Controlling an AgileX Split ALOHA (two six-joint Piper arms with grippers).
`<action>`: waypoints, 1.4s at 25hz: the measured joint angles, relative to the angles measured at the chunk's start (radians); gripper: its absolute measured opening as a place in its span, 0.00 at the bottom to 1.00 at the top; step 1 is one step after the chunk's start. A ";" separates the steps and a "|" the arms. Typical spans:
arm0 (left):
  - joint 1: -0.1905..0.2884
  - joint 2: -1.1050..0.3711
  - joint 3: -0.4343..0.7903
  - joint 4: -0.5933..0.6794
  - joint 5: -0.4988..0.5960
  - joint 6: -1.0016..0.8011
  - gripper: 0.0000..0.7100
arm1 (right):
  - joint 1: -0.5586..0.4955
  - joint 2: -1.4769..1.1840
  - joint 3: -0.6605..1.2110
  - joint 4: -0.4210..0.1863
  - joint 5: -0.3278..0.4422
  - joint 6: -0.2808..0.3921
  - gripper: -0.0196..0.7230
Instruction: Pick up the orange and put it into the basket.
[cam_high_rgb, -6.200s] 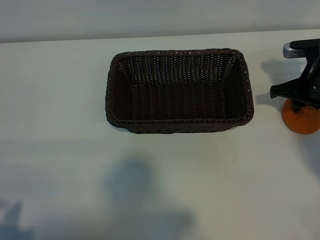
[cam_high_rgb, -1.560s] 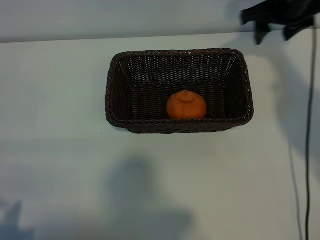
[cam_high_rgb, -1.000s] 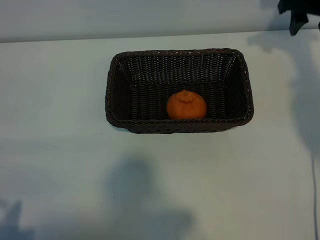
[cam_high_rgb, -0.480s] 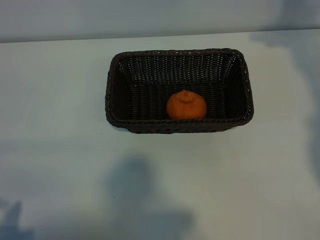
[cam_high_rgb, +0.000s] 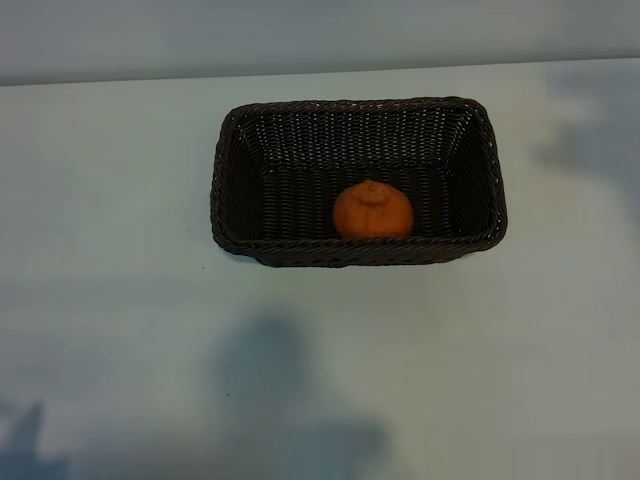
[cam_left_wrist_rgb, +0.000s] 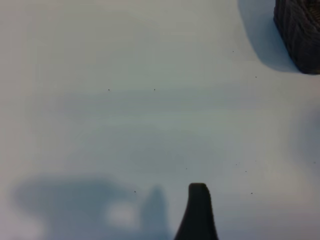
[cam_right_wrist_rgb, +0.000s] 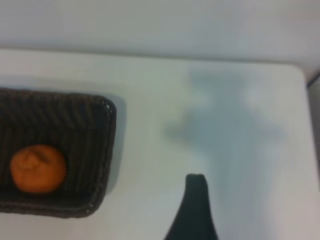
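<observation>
The orange (cam_high_rgb: 372, 210) lies inside the dark brown wicker basket (cam_high_rgb: 355, 250), close to its near long wall, with nothing touching it. The right wrist view shows the orange (cam_right_wrist_rgb: 38, 168) in the basket (cam_right_wrist_rgb: 107, 145) off to one side. There, one dark fingertip (cam_right_wrist_rgb: 195, 185) of my right gripper hangs over bare table, well away from the basket, holding nothing. In the left wrist view one fingertip (cam_left_wrist_rgb: 198, 192) of my left gripper hangs above bare table, with a corner of the basket (cam_left_wrist_rgb: 297, 35) far off. Neither arm appears in the exterior view.
The white table (cam_high_rgb: 120, 330) spreads wide around the basket on all sides but the far one. Soft shadows fall on its near part and at the far right. In the right wrist view the table's edge (cam_right_wrist_rgb: 306, 80) runs close by.
The right gripper, seen at the top right of the exterior view a second ago, has moved out of that view. The orange stays still in the basket.
</observation>
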 joint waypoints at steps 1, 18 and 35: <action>0.000 0.000 0.000 0.000 0.000 0.000 0.83 | 0.000 -0.050 0.022 0.000 0.000 0.000 0.81; 0.000 0.000 0.000 0.000 0.000 -0.002 0.83 | 0.000 -0.792 0.535 -0.071 -0.056 0.018 0.81; 0.000 0.000 0.000 0.000 0.000 -0.002 0.83 | 0.000 -1.036 0.849 -0.007 -0.058 0.026 0.78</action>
